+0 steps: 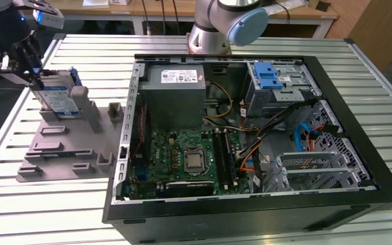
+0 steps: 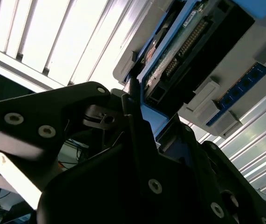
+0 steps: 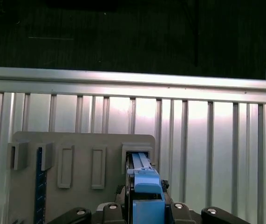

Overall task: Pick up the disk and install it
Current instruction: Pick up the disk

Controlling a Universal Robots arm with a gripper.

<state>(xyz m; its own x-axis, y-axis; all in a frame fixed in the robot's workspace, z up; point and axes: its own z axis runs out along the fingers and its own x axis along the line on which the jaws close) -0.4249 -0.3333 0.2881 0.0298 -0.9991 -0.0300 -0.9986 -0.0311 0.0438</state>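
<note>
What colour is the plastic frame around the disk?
Blue; the frame around the disk shows best in the first wrist view.

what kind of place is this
Most likely a robotics lab bench for computer assembly: a robot arm stands behind an open computer case on a slatted metal table, and a grey holder beside it keeps the disk upright.

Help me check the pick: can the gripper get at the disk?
Likely yes: the gripper sits at the disk, upright in the grey holder, seemingly shut on its blue carrier, with nothing between.
</note>
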